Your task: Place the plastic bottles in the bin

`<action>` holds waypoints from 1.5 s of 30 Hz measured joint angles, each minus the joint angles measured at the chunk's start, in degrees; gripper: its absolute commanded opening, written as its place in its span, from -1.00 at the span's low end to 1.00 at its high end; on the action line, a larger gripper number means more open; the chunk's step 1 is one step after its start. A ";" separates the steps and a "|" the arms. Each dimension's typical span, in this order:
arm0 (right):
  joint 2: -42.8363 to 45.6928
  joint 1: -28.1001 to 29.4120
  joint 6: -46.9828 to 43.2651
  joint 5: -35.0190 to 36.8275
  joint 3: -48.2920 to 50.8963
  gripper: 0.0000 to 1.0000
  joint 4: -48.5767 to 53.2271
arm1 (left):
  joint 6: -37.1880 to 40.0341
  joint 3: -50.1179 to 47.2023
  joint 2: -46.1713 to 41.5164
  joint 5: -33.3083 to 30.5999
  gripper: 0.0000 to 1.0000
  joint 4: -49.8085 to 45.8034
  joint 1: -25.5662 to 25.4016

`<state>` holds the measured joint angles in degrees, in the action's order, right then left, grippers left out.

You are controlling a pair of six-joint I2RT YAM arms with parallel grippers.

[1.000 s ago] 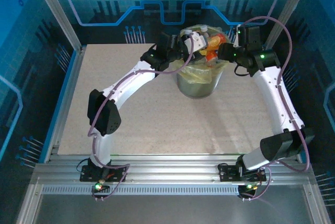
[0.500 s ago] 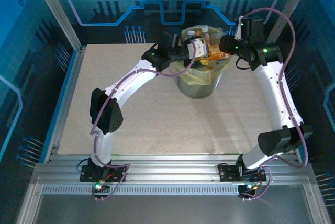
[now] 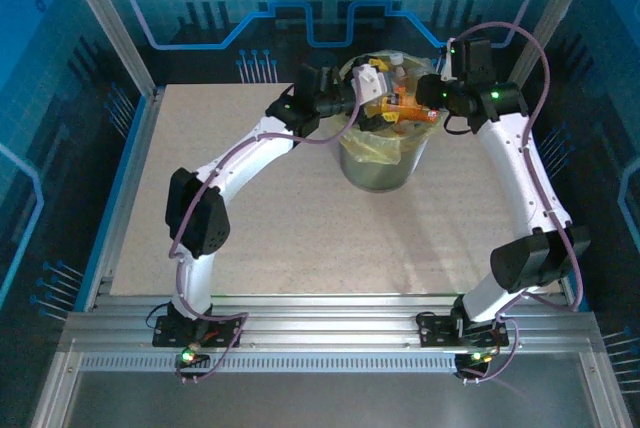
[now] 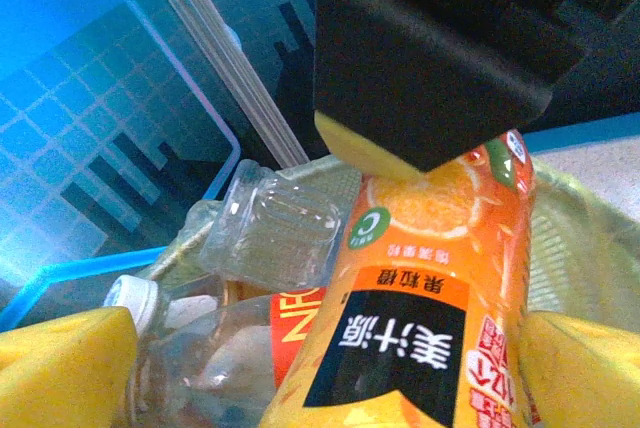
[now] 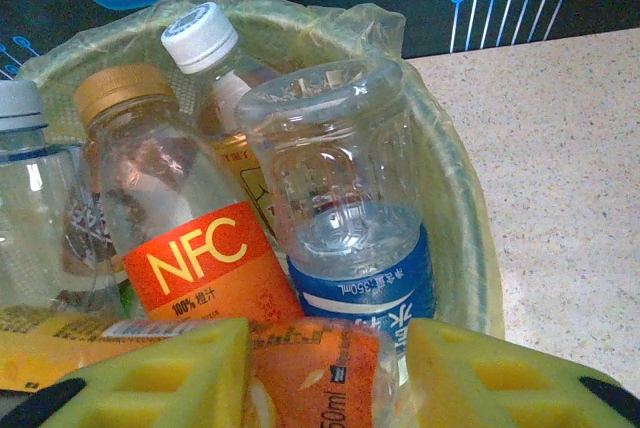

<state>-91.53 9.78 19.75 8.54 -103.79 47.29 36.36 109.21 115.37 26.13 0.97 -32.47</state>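
Observation:
The bin [image 3: 380, 163], lined with a yellow-green bag [image 5: 455, 163], stands at the far middle of the table, heaped with plastic bottles. On top lies an orange bottle [image 4: 430, 328], also between my right fingers [image 5: 320, 378]. My left gripper [image 4: 330, 348] is over the bin's left rim [image 3: 372, 81], open wide, its yellow fingers standing off the orange bottle. My right gripper [image 5: 325, 348] reaches in from the right rim [image 3: 420, 96], its pads against that bottle's sides. Behind stand a clear NFC bottle [image 5: 170, 208] and a blue-labelled clear bottle [image 5: 350, 208].
The tan tabletop [image 3: 250, 208] spreads in front of and beside the bin, and shows to its right [image 5: 560, 148]. Aluminium frame posts and blue panels wall the back. My right gripper's black body [image 4: 430, 58] hangs close in front of my left gripper.
My left gripper has opened from half open to wide over the bin. My right gripper has narrowed onto that bottle and shifted slightly toward the back.

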 measured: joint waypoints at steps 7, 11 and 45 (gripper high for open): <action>1.73 -0.11 0.44 -0.04 3.32 -0.04 -2.19 | -11.02 -5.57 -3.30 -0.59 0.98 9.79 0.42; 2.82 -0.11 0.57 -0.04 4.83 0.00 -3.21 | -18.01 -9.38 -6.05 -1.68 0.98 15.21 1.62; 11.61 -0.09 -3.13 0.87 2.62 0.99 6.51 | -27.74 -25.86 -27.12 -20.63 0.98 16.17 2.58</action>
<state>-79.92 9.69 16.62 9.41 -101.16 53.80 8.62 83.35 88.25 5.50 17.15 -29.89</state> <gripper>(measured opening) 0.996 0.990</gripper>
